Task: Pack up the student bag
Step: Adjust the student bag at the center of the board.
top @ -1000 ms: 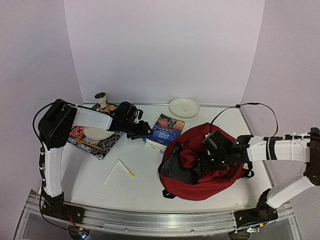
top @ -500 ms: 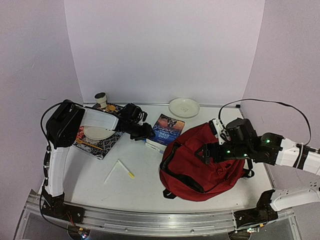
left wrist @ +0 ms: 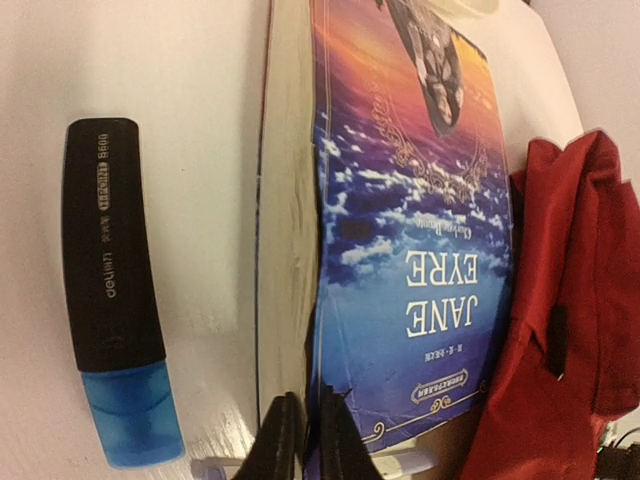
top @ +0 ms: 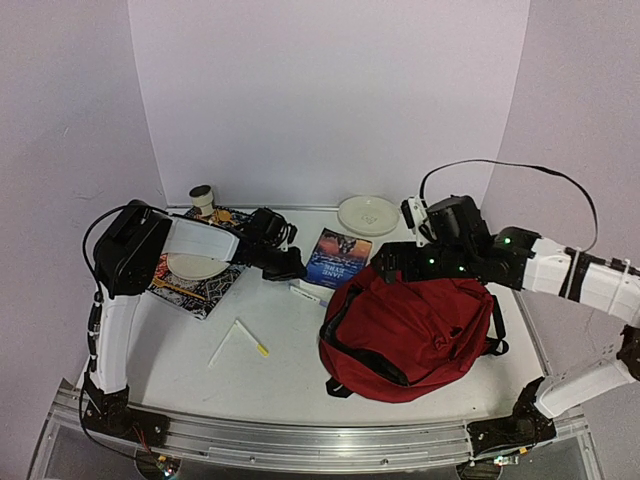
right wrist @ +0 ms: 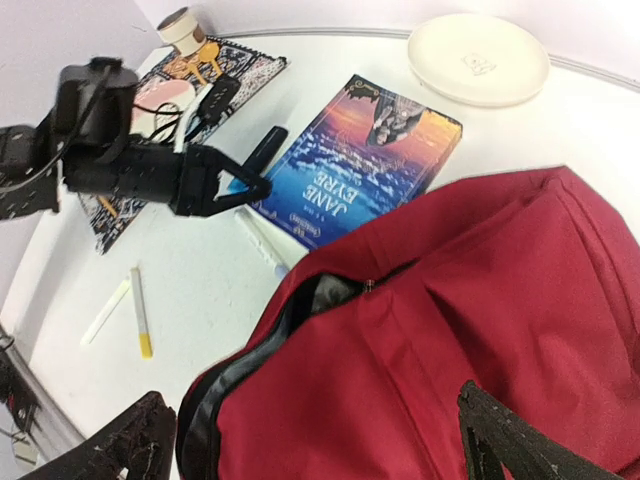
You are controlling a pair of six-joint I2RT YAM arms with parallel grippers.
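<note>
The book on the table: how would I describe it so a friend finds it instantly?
Find the big dark-red student bag on the right side of the table; the paperback lies flat just off its far-left edge, nearer than the round white plate. It is the only book there, with a blue cloudy-sky cover fading to orange and the title Jane Eyre.

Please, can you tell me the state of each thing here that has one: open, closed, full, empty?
Backpack: unzipped, mouth open.
Book: closed, lying flat, cover up.
Marker: cap on, lying beside the book.
Plate at the back: empty.
Left claw: shut on the book's corner.
Right claw: open, holding nothing, over the backpack.
</note>
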